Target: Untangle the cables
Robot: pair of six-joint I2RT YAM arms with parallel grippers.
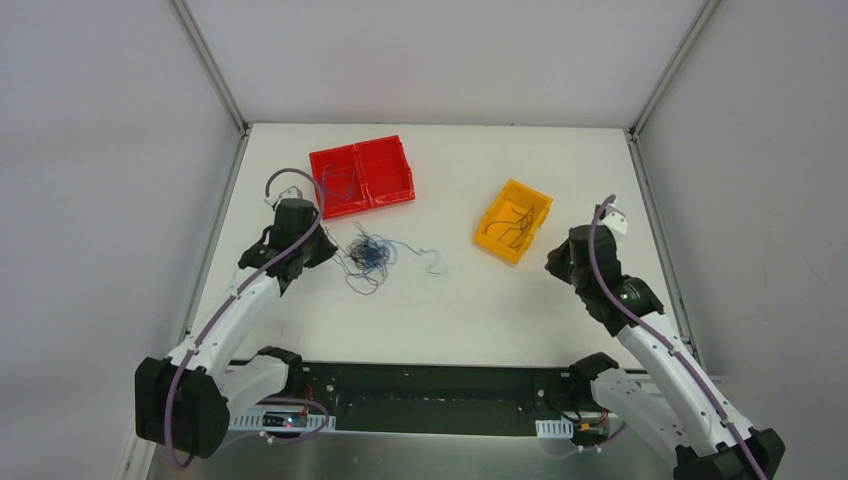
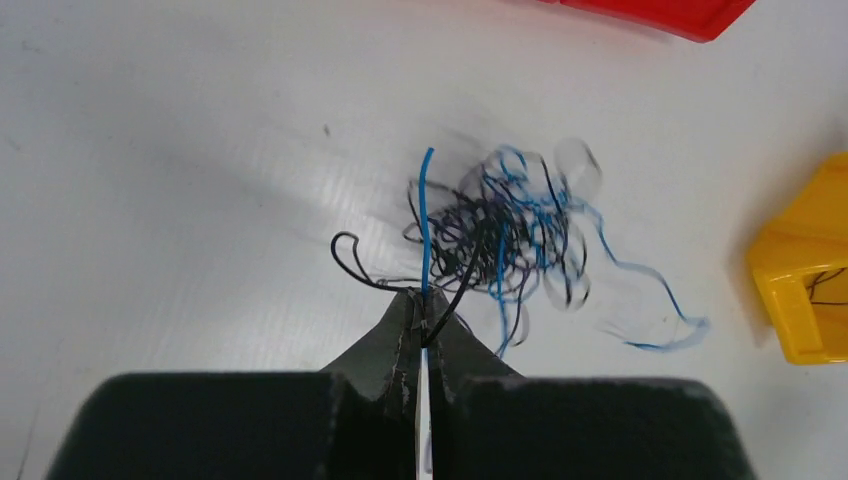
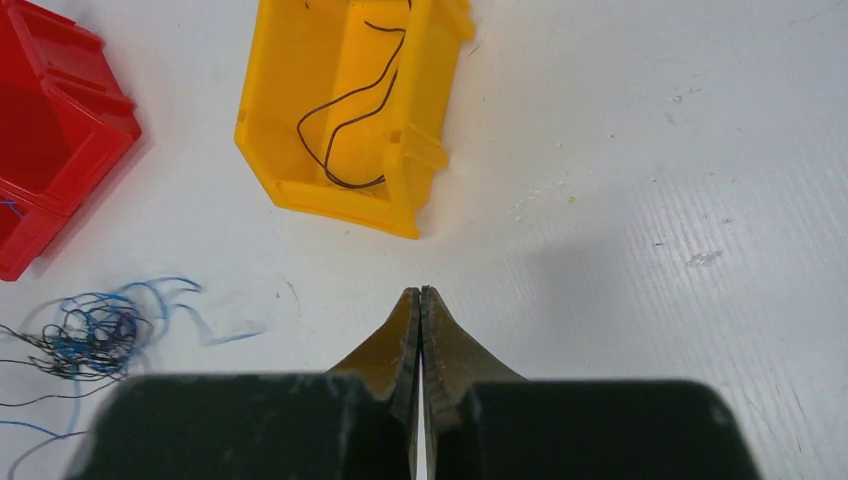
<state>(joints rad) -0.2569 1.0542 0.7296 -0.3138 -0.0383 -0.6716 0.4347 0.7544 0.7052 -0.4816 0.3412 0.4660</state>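
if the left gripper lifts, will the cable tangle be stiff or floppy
Probably floppy: the cables are thin and curl loosely. Likely light, too. The whole knot may drag along, since the left gripper is shut on strands running into it.

I can't make out any text, label, brand, number or sign on anything in my three camera views.
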